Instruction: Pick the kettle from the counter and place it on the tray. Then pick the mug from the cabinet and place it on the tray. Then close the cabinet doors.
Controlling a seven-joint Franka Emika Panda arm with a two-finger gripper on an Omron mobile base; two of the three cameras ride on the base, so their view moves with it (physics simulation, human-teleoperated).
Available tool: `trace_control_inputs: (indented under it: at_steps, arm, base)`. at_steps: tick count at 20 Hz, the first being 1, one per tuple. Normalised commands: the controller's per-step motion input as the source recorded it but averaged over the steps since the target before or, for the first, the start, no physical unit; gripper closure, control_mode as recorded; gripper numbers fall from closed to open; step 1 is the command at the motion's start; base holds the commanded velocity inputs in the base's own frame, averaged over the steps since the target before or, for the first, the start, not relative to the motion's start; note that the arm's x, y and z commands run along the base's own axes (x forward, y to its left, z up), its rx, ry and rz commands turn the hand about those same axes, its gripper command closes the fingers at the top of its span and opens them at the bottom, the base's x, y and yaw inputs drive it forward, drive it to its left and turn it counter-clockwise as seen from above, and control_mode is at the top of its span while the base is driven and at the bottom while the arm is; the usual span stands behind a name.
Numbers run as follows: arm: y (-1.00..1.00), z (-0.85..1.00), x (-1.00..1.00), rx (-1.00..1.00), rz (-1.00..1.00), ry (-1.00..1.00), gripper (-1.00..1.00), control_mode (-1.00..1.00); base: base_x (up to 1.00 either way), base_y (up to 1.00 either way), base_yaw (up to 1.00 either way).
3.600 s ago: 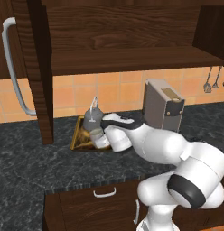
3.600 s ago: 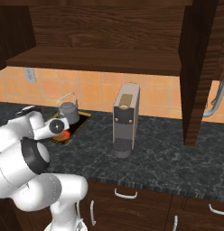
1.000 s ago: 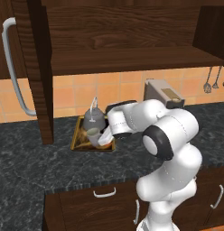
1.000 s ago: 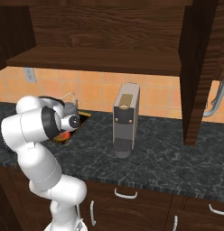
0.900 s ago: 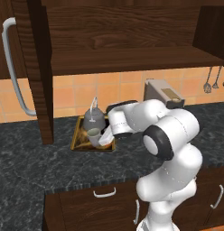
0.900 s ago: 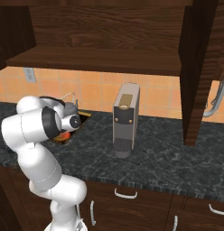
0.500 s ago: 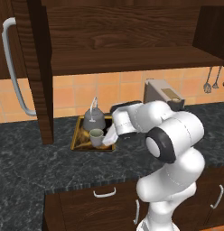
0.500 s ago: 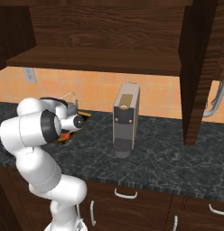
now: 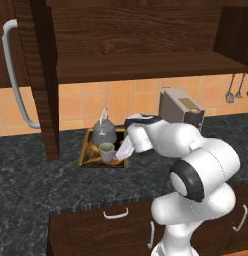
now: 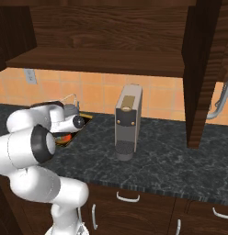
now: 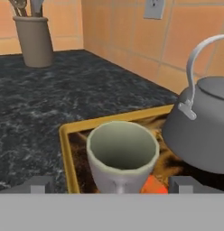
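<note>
Your pale grey-beige mug (image 11: 123, 153) stands upright on the gold-rimmed tray (image 11: 68, 155), just beside the squat grey kettle (image 11: 202, 126), between the gripper's (image 11: 111, 185) spread-wide fingers, which hold nothing. The tray sits on the dark speckled counter (image 9: 41, 185) below the cabinet (image 9: 136, 45), its doors (image 9: 43, 75) open. The arm hides the tray's right end.

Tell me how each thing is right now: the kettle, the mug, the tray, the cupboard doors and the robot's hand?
kettle: upright on the tray
mug: upright on the tray, let go
tray: flat on the counter
cabinet doors: open
end effector: open, holding nothing
</note>
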Motion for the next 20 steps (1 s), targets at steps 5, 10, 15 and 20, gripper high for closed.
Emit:
trace_control_inputs:
  at_steps: [5, 10, 15, 20]
  arm:
    - [0.00, 0.68, -0.35, 0.00, -0.13, 0.11, -1.00, -1.00]
    - [0.00, 0.68, -0.46, -0.01, -0.21, 0.00, -1.00, -1.00]
    - [0.00, 0.72, -0.45, 0.00, -0.20, 0.00, -1.00, -1.00]
    - [0.02, 0.53, -0.52, 0.02, -0.17, -0.05, -1.00, -1.00]
  base:
    - [0.00, 0.00, 0.00]
    - [0.00, 0.00, 0.00]
    - [0.00, 0.00, 0.00]
    - [0.00, 0.00, 0.00]
